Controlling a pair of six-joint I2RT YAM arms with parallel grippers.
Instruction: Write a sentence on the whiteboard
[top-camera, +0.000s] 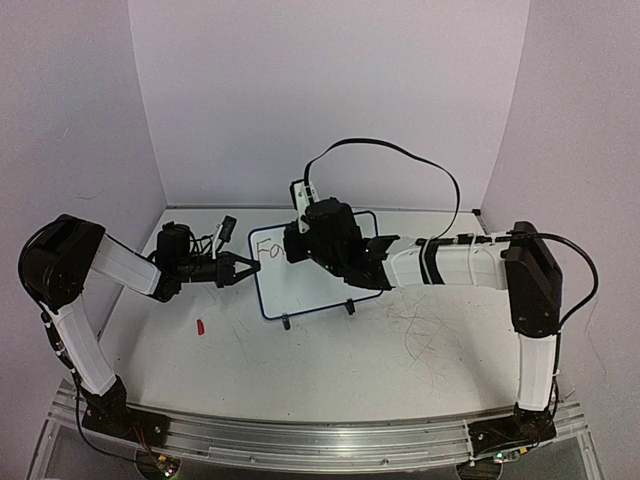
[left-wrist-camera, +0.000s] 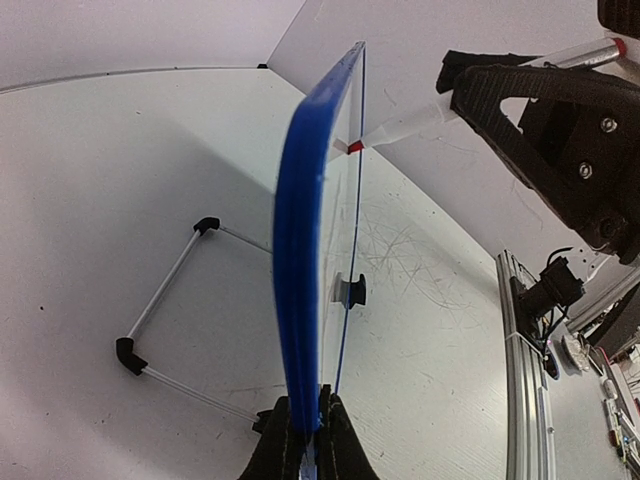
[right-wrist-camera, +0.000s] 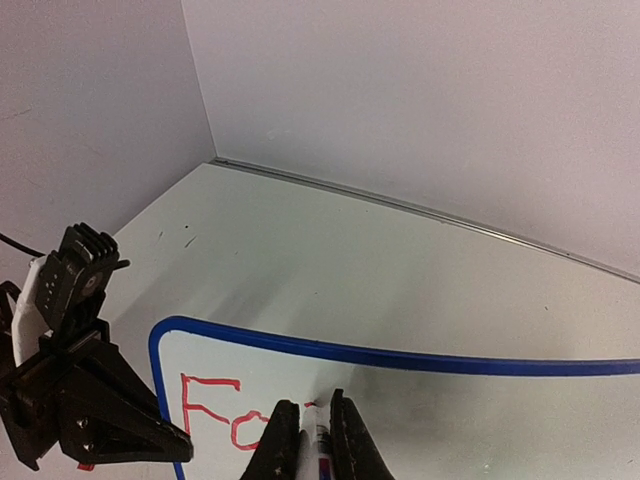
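Early on, left gripper (left-wrist-camera: 307, 400) clamps the left edge of the whiteboard (top-camera: 315, 290), right gripper (right-wrist-camera: 312, 410) grips a red marker (left-wrist-camera: 405, 125); the sentence (right-wrist-camera: 215, 412) reads only "Fa", so strokes should continue rightward.

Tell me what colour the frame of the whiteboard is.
Bright blue; the whiteboard edge shows best in the left wrist view.

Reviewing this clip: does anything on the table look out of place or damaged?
Two things. A small red piece, perhaps a marker cap, lies loose on the white tabletop, left of and nearer than the blue-framed whiteboard. To the board's right, thin dark scribble marks scar the tabletop.
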